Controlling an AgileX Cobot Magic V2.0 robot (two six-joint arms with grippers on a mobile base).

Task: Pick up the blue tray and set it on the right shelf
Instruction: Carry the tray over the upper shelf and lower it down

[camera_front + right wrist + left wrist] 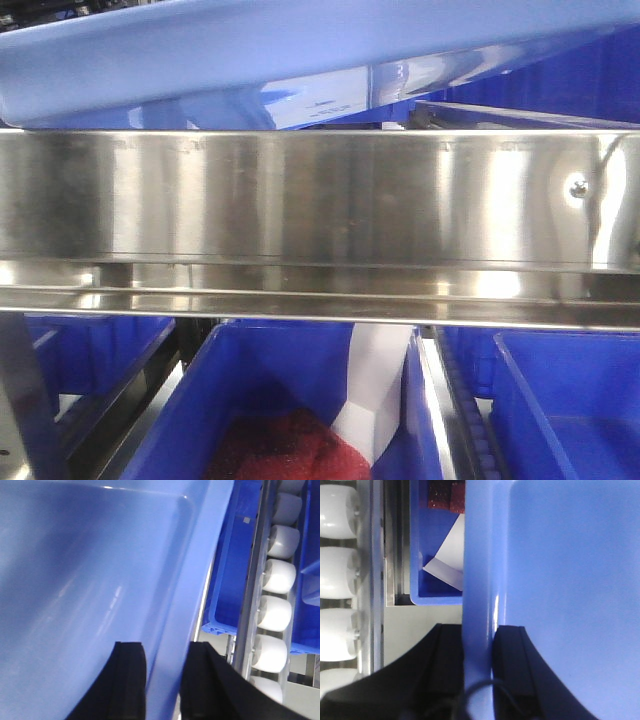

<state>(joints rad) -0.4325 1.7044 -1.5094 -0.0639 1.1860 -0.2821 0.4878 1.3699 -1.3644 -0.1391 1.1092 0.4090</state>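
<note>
The left pincer [479, 628] is clamped narrow on the flared rim of the blue tray [570, 580], with one black finger [442, 665] on each side of the edge. The right pincer [164, 647] is nipped onto the tray's rim in the same way, and the glossy inside of the tray fills the left of its view. Beside each held edge runs a row of white rollers [275, 612], with darker blue bins next to them. From the front, the tray stretches across the top of the scene, tilted with its left end lower, just above the wide shiny front rail of the right shelf [300, 195]; whether it touches the shelf I cannot tell. A small bolt head [577, 186] sits near the rail's right end. Below and beyond the rail stands a deep blue bin [250, 400] holding something red [275, 450] and a white sheet [375, 385], with another bin [570, 400] to its right
</note>
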